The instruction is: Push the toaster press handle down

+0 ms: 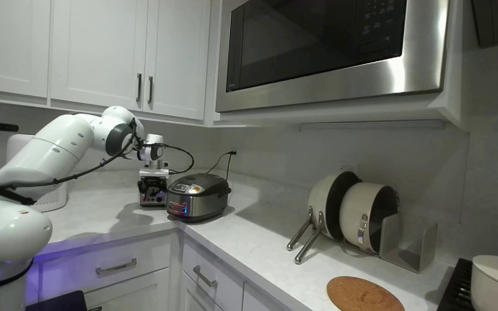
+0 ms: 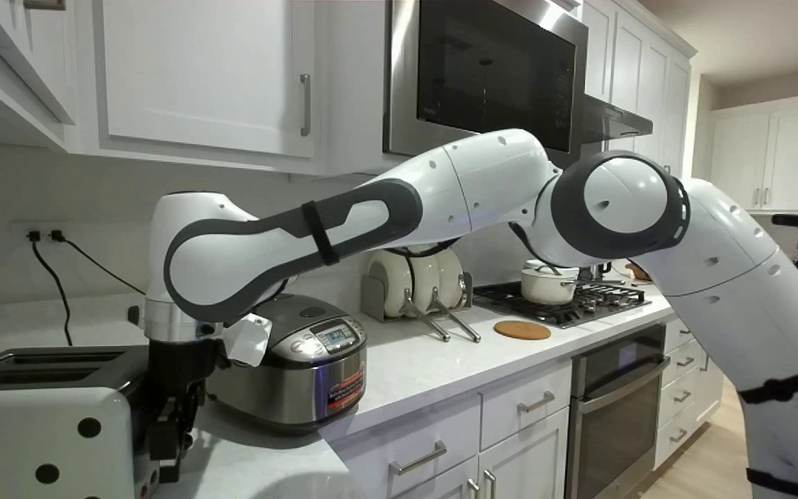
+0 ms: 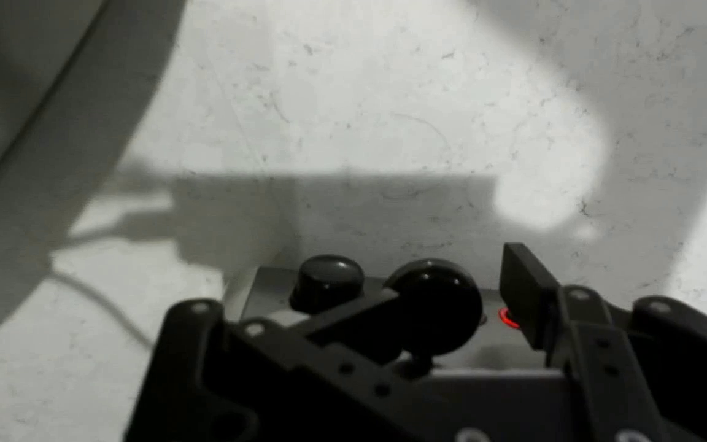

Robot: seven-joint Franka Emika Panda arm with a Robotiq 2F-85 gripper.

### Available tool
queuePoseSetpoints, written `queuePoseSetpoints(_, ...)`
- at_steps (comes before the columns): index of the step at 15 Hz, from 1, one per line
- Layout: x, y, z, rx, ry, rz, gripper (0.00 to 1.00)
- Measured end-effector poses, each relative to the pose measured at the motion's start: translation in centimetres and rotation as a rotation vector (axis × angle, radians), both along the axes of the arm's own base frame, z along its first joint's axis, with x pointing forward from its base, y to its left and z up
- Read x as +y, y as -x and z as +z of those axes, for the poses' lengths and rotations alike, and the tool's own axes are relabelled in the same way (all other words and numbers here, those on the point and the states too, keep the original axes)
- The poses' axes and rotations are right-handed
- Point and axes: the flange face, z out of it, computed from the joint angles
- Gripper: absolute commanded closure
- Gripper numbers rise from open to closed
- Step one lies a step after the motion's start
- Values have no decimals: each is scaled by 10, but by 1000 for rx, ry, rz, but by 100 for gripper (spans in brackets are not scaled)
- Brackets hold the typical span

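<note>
Toaster (image 2: 32,423) sits at the near left in an exterior view, round cooker (image 2: 281,395) beyond it to the right, and the gripper (image 3: 455,275) hangs pointing down at the toaster's control end. From the wrist view its fingers (image 3: 528,298) stand a fair way apart, and what's probably the press handle (image 3: 442,310), a big round knob, shows between them, closer to the left one. Doesn't look clamped; whether that left finger actually touches it, can't tell.

Red ring (image 3: 506,318) just right of the knob is lit, so the handle may well be down and latched already, though that's a guess. If it isn't, the better push tbh is fingers together, one solid block centred on the knob, going straight down; a spread pair could just slide past either side. Steady beats fast, and leaning into the toaster would probably scoot it along the counter (image 2: 253,461).

If it's latched, the trick is leaving cleanly: the gripper should ease away from the toaster before rising, so the left finger doesn't catch the knob and drag it up. Cooker's pretty near too, so no wide swings right.
</note>
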Motion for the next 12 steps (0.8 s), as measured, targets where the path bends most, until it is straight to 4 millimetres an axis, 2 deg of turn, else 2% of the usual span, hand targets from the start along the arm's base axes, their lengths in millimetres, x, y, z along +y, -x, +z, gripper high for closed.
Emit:
queuePoseSetpoints(2,1,0,0,1,0,1,1)
queuePoseSetpoints(8,4,2,13,-12,-9,-1,0)
queuePoseSetpoints(12,1,5,48,-50,-28,-2,0)
